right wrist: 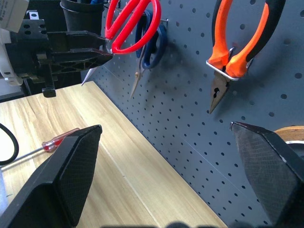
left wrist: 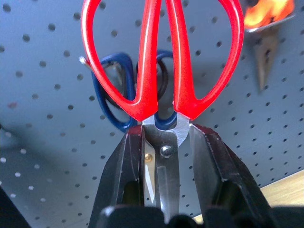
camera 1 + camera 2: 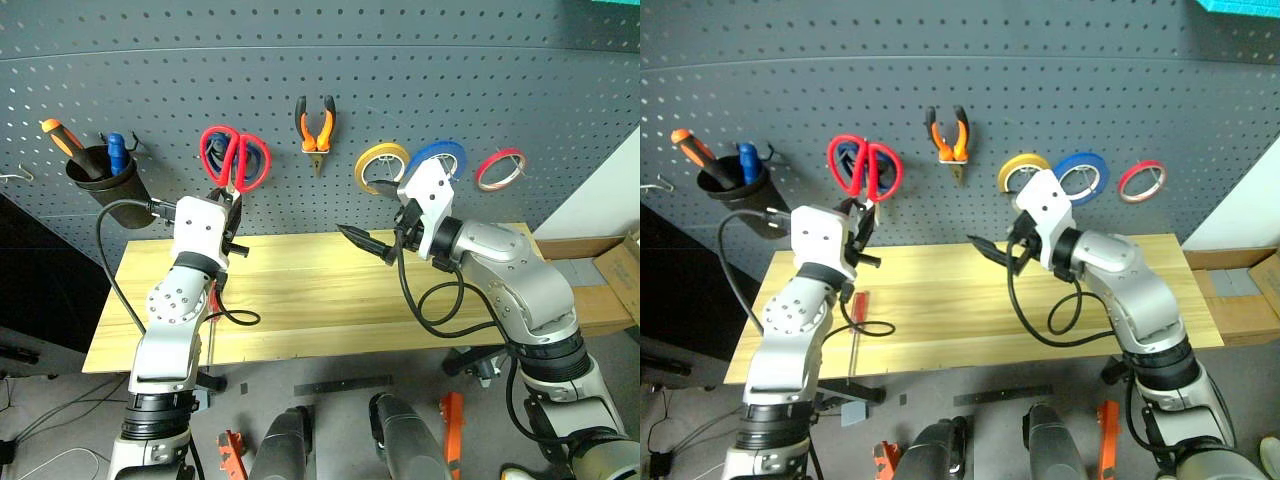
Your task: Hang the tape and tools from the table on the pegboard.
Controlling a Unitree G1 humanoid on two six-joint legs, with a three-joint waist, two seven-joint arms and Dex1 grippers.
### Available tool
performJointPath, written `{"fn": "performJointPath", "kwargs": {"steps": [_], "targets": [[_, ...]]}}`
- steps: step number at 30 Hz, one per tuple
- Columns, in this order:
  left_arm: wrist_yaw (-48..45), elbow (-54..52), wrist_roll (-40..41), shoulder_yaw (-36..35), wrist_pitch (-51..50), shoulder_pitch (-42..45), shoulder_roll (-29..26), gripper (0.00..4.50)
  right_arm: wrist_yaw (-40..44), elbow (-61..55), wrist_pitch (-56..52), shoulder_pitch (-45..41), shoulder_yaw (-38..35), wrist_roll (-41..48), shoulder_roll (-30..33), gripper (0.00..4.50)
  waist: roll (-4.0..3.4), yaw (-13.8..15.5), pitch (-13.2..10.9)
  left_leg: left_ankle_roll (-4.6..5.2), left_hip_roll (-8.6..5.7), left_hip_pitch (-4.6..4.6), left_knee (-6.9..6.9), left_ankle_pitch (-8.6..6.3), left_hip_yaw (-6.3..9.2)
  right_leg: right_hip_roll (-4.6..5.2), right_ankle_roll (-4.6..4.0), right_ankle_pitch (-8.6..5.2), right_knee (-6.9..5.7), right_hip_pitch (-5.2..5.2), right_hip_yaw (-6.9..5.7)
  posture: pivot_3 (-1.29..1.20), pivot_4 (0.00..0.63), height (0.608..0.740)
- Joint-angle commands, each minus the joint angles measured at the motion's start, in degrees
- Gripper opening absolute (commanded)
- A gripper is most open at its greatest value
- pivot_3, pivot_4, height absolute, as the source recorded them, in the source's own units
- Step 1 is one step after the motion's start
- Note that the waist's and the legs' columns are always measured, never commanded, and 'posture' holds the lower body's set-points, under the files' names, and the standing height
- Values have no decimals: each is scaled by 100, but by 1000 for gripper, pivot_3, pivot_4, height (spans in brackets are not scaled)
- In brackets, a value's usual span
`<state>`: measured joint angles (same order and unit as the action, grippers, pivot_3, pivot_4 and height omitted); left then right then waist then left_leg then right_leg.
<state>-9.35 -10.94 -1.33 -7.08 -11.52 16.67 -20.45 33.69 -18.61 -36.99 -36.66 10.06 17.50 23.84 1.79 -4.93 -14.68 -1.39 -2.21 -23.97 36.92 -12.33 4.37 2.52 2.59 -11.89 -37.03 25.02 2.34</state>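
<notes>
Tape [image 3: 500, 168], pliers [image 3: 316, 126] hung on pegboard [image 3: 420, 70]. Red scissors [image 3: 234, 158] upper left, clamped in left gripper [image 3: 226, 203], nearing hook. Right gripper [image 3: 366, 241] wide open, empty. Screwdriver [image 3: 857, 308] left on table [image 3: 300, 300].

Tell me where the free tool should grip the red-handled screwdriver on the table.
Grip the screwdriver by its red handle, probably from above: it lies flat on the table, and the thin metal shaft offers less to pinch. The right tool is open.

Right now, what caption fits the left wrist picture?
Left claw holds red scissors up against the pegboard.
</notes>
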Motion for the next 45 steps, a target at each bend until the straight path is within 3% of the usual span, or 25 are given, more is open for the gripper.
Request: {"fn": "performJointPath", "kwargs": {"steps": [1, 13, 20, 31, 41, 45], "targets": [[145, -131, 17, -104, -54, 90, 81, 1010, -40, -134, 0, -103, -178, 6, 16, 4500, 0, 1, 0, 0, 0, 0, 1, 0, 0, 0, 0, 0, -1, 0, 0, -132, 228, 740], [56, -913, -38, 215, 90, -273, 226, 1010, -105, -205, -65, -53, -193, -13, -4, 4500, 0, 7, 0, 0, 0, 0, 1, 0, 0, 0, -1, 0, -1, -1, 1, -134, 226, 740], [169, -1182, 43, -283, -201, -348, 68, 1010, -72, -112, -30, -75, -201, -12, 36, 4500, 0, 0, 0, 0, 3, 2, 1, 0, -1, -3, 0, 0, -3, 0, 1, -113, 222, 740], [-287, -343, 140, -118, -599, -4, -155, 1010, -113, -22, 51, -282, -207, 10, -118, 4500, 0, 13, 0, 0, 1, 2, 4, 0, 0, -4, 0, 1, -4, -2, 0, -127, 227, 740], [-262, 227, 77, -60, -595, 295, -112, 1010, -91, -600, 88, -552, -483, 591, -519, 4500, 0, 4, 0, 0, 2, 1, 2, 0, 1, -3, -1, 1, -3, 0, 0, -144, 230, 740], [-372, 204, 154, -4, -741, 233, -110, 2382, -77, -652, 98, -544, -448, 649, -557, 4500, 0, 0, 0, 0, 2, 1, 3, 0, 3, -3, -1, 1, -4, -1, -1, -142, 232, 740]]}}
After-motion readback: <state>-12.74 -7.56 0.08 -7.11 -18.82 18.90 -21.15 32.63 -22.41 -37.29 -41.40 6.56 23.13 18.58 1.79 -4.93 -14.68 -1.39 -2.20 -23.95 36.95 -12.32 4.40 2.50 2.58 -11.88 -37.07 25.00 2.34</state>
